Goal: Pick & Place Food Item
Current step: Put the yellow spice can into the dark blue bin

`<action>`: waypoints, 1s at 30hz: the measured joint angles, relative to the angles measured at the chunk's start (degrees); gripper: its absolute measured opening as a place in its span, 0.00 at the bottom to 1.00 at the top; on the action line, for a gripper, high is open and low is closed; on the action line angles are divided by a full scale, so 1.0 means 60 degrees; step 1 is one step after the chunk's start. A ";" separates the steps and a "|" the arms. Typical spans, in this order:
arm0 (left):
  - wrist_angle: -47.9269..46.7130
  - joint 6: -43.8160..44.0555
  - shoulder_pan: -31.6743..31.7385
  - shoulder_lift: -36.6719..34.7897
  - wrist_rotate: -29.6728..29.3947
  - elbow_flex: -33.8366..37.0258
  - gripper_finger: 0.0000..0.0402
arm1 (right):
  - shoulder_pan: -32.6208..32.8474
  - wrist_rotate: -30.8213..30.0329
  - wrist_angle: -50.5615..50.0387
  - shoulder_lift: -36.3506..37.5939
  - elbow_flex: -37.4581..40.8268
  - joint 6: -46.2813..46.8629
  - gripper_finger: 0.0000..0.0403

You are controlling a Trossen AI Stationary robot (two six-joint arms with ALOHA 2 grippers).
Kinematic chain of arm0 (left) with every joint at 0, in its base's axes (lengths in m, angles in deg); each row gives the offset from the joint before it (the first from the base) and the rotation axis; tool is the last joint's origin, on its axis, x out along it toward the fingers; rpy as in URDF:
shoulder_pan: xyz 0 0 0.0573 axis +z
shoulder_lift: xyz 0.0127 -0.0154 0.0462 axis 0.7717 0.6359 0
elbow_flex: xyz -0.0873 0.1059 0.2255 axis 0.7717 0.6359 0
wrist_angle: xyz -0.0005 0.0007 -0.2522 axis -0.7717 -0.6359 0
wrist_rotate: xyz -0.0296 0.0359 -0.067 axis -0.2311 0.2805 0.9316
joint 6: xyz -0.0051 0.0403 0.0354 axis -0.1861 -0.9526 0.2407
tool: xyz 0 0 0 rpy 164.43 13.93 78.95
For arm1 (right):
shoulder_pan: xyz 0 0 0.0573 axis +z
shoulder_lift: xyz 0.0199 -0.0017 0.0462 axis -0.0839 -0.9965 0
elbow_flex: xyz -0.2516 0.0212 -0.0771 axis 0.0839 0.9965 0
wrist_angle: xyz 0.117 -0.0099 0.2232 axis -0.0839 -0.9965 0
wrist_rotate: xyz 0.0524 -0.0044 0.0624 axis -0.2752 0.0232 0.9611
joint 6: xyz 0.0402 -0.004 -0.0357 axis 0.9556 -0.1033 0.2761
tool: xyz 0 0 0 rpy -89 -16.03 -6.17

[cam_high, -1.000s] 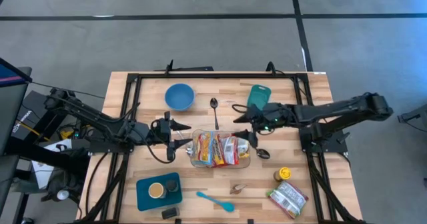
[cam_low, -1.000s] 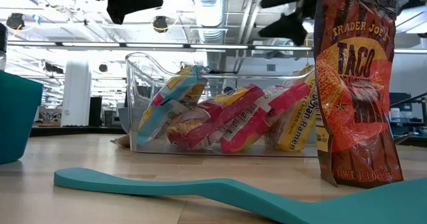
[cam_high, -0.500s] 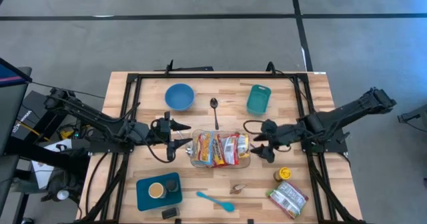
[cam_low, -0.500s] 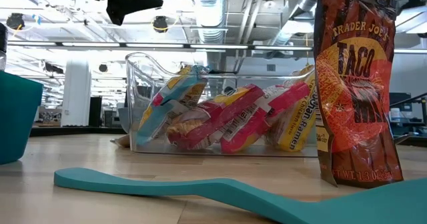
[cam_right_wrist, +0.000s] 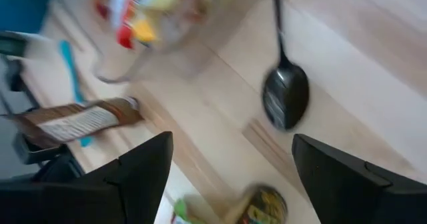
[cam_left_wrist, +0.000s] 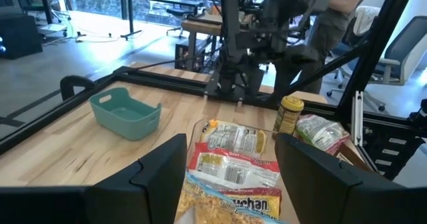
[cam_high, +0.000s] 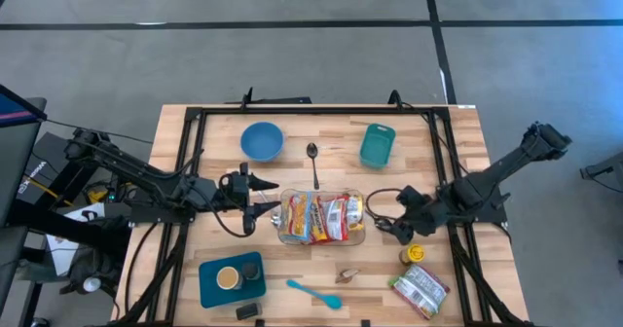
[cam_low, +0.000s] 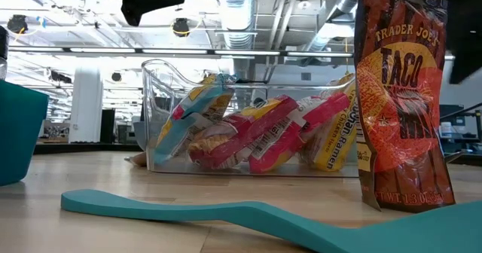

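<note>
From above: pale wooden worktop on grey floor, ramen packets in a clear bin at centre, left hand released beside it, right hand released opposite. Low: ceiling pipes behind. Left wrist: person beyond.

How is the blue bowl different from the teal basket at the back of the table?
The blue bowl is round, while the teal basket is a rounded rectangle. The bowl is a clear blue; the basket is a greener teal. The bowl sits toward the left arm's side, the basket toward the right arm's side, with a spoon between them. Both stand upright, open side up, and look empty.
</note>
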 joint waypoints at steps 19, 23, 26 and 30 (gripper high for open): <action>0.0141 -0.0022 0.0135 0.0003 0.0004 0.0000 0.57 | 0.1914 0.0033 -0.0612 -0.1390 -0.0058 0.2971 0.75; 0.0141 -0.0019 0.0135 0.0001 0.0004 0.0000 0.56 | 0.2052 0.0033 -0.0903 -0.1685 -0.0499 0.3023 0.75; 0.0138 -0.0018 0.0135 0.0002 0.0004 0.0000 0.55 | 0.2096 0.0034 -0.1297 -0.2052 -0.0960 0.3033 0.75; 0.0139 -0.0018 0.0135 0.0000 0.0004 0.0000 0.56 | 0.2104 0.0045 -0.2056 -0.2726 -0.1575 0.3086 0.75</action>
